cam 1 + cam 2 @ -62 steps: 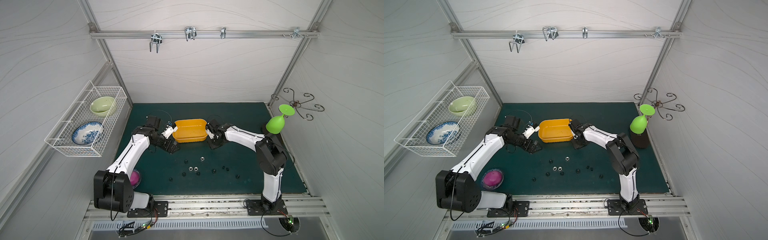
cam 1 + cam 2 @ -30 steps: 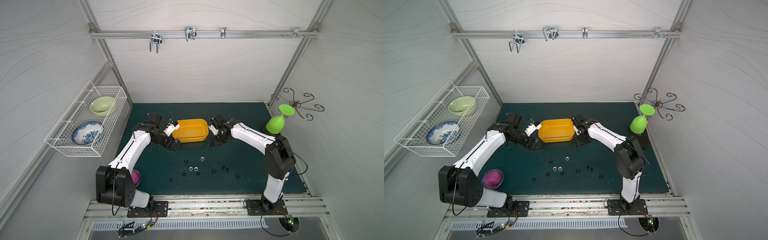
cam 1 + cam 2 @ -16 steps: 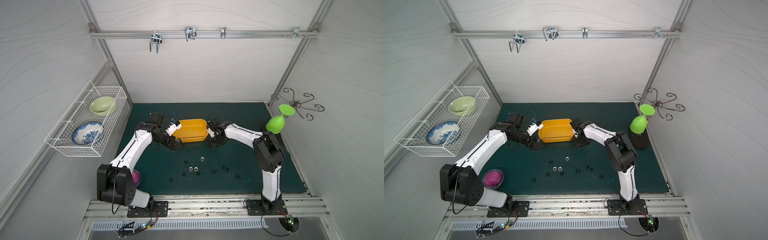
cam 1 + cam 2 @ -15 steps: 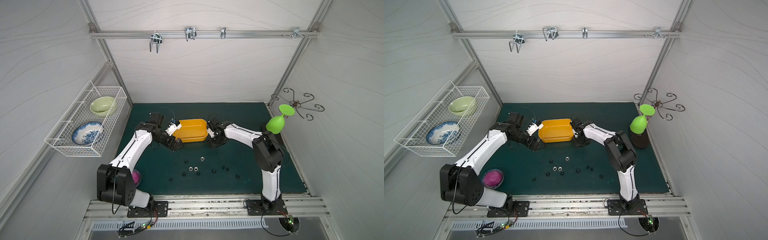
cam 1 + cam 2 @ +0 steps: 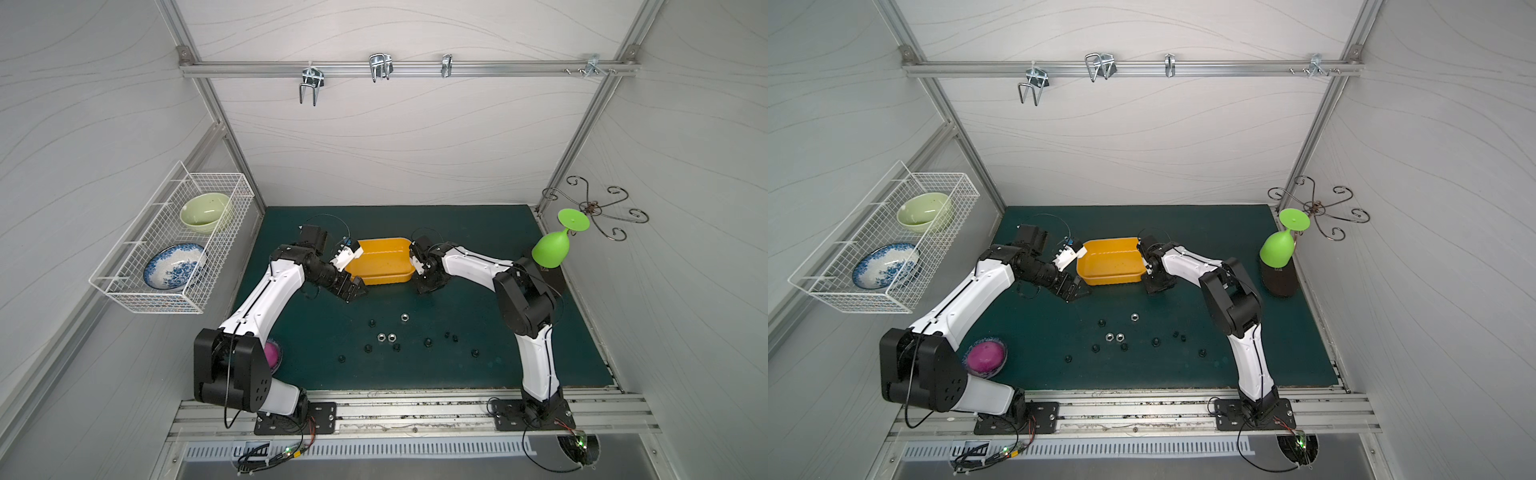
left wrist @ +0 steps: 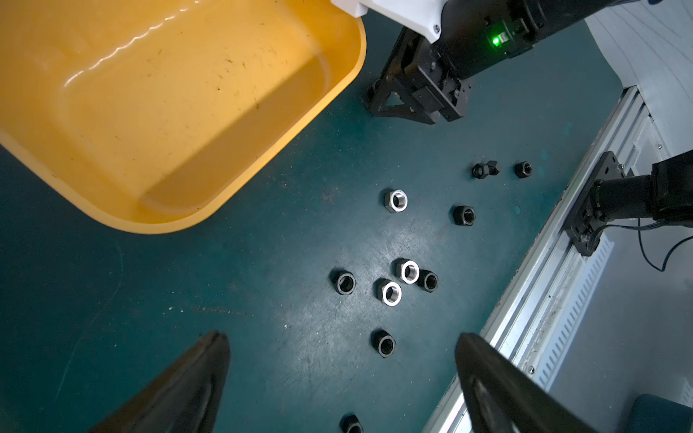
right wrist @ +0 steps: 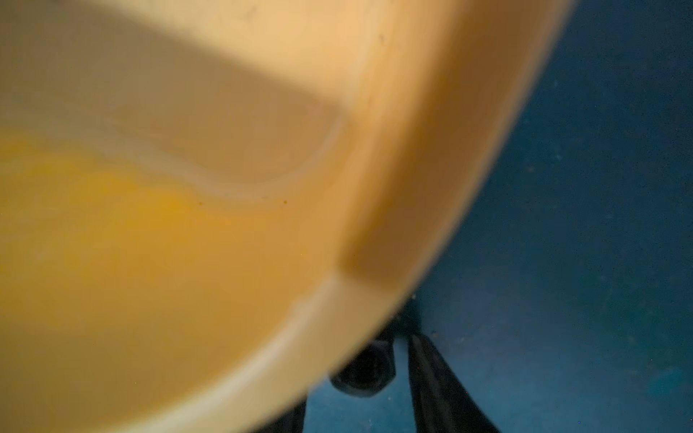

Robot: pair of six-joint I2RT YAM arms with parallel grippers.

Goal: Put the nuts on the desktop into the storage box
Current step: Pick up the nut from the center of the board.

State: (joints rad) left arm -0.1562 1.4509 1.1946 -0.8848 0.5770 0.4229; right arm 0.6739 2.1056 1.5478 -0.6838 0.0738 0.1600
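The yellow-orange storage box (image 5: 382,259) (image 5: 1111,262) sits at the back middle of the dark teal desktop (image 5: 478,374). Several nuts lie loose in front of it. Most are black, like this nut (image 5: 427,343), and three are silver (image 5: 403,317) (image 6: 394,201). My left gripper (image 5: 353,289) (image 6: 337,341) hangs open and empty by the box's front left corner. My right gripper (image 5: 428,286) (image 7: 360,405) points down at the box's right end. A black nut (image 7: 363,371) lies between its jaws with a gap to one finger (image 7: 431,382). The box rim (image 7: 393,281) hides the other finger.
A white wire basket (image 5: 166,249) with two bowls hangs on the left wall. A pink bowl (image 5: 986,357) sits by the left arm's base. A green goblet (image 5: 550,249) rests upside down on a black stand at the right edge. An aluminium rail (image 6: 543,300) borders the front.
The left gripper has crept a little toward the box. The right arm's elbow has swung left while its gripper stayed at the box's right end.
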